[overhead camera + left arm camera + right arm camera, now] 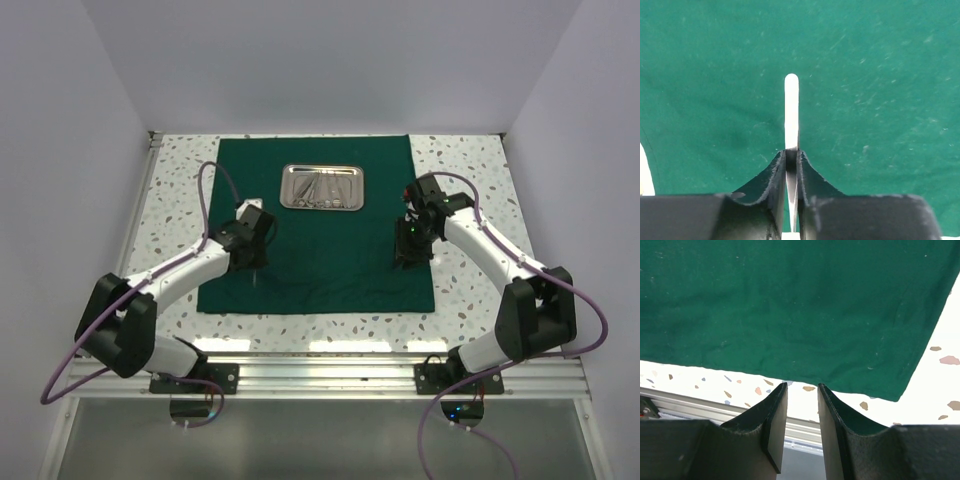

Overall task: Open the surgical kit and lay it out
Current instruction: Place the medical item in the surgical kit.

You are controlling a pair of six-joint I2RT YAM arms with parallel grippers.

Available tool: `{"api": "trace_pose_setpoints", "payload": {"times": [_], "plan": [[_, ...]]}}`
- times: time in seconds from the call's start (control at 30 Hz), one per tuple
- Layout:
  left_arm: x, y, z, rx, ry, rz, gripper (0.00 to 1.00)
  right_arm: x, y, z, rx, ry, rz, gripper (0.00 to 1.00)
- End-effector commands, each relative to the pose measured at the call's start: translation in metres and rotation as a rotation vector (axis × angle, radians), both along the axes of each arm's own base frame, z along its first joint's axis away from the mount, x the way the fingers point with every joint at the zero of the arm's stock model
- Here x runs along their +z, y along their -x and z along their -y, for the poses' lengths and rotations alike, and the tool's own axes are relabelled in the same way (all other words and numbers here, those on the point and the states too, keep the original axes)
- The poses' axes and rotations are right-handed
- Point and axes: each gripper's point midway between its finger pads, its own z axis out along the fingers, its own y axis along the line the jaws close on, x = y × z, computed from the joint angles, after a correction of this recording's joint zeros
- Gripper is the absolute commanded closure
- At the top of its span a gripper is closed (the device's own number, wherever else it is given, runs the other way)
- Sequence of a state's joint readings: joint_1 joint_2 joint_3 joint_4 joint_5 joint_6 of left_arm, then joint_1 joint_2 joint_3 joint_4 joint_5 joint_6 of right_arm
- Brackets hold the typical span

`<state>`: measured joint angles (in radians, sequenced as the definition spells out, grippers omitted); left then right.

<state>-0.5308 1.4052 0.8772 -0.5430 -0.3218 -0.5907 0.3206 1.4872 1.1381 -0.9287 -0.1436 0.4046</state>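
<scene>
Down at the left gripper (791,156), the jaws are clamping tight on the slim silver tweezers (791,107), whose rounded end is poking out over the dark green cloth (880,75). Across the way, the right gripper (802,390) is hovering by the cloth's near right corner, jaws a little apart and gripping nothing. Beyond both, the steel tray (322,188) is sitting on the cloth's far half with more instruments lying in it, all on the speckled table (460,165).
</scene>
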Motion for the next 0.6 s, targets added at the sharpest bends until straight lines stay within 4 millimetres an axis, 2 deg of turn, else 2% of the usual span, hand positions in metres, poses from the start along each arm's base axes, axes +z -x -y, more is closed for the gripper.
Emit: {"api": "trace_pose_setpoints", "payload": {"times": [0.0, 0.1, 0.13, 0.17, 0.3, 0.33, 0.37, 0.43, 0.47, 0.53, 0.57], "plan": [[-0.004, -0.011, 0.0, 0.043, 0.006, 0.049, 0.82, 0.009, -0.006, -0.006, 0.027, -0.031, 0.039, 0.66], [-0.01, -0.016, 0.002, 0.019, -0.014, 0.036, 0.65, 0.009, -0.006, -0.005, 0.027, -0.026, 0.041, 0.66], [-0.011, -0.017, 0.005, 0.009, -0.016, 0.028, 0.53, 0.009, -0.005, -0.005, 0.026, -0.024, 0.04, 0.66], [-0.017, -0.018, 0.005, -0.006, -0.027, 0.009, 0.5, 0.008, -0.005, -0.004, 0.026, -0.021, 0.038, 0.66], [-0.007, -0.022, 0.007, -0.009, -0.039, 0.013, 0.36, 0.01, -0.005, 0.0, 0.025, 0.0, 0.05, 0.66], [-0.002, -0.023, 0.007, -0.007, -0.041, 0.017, 0.27, 0.011, -0.005, 0.002, 0.022, 0.009, 0.055, 0.66], [0.016, -0.033, 0.013, -0.011, -0.026, 0.054, 0.26, 0.01, -0.005, 0.003, 0.022, 0.014, 0.055, 0.66], [0.038, -0.042, 0.014, -0.008, -0.027, 0.086, 0.25, 0.009, -0.006, 0.005, 0.02, 0.026, 0.056, 0.66], [0.066, -0.06, 0.023, -0.021, -0.006, 0.153, 0.24, 0.009, -0.006, 0.005, 0.021, 0.029, 0.056, 0.66], [0.093, -0.078, 0.031, -0.035, -0.006, 0.205, 0.23, 0.008, -0.007, 0.005, 0.018, 0.034, 0.052, 0.66], [0.116, -0.101, 0.041, -0.055, -0.01, 0.253, 0.23, 0.01, -0.008, 0.006, 0.018, 0.038, 0.057, 0.66]]}}
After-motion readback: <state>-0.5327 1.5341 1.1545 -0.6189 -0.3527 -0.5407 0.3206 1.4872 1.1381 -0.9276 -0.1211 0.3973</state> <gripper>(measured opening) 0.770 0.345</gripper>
